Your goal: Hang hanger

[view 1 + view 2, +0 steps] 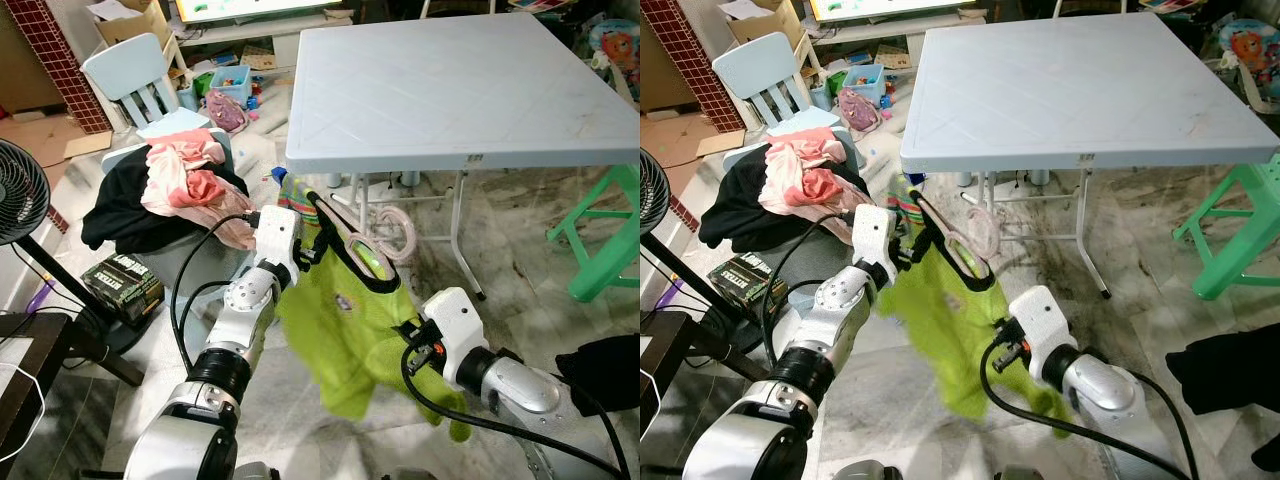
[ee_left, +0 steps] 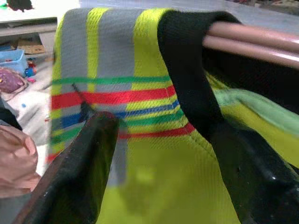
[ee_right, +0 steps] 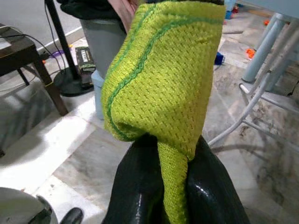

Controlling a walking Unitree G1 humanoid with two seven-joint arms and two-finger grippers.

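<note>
left gripper [image 1: 308,240] raised, clamping pink hanger [image 1: 352,240] through green shirt [image 1: 340,320] (black collar); right gripper [image 3: 161,186], lower, pinching shirt hem.

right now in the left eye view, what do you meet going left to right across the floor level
fan → clothes pile → left end effector → green shirt → right end effector → green stool

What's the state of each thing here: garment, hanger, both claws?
Green garment: hanging off the hanger, partly threaded on.
Pink hanger: inside the collar, held up in the air.
Left claw: shut on the garment's collar.
Right claw: shut on the garment's fabric.
</note>
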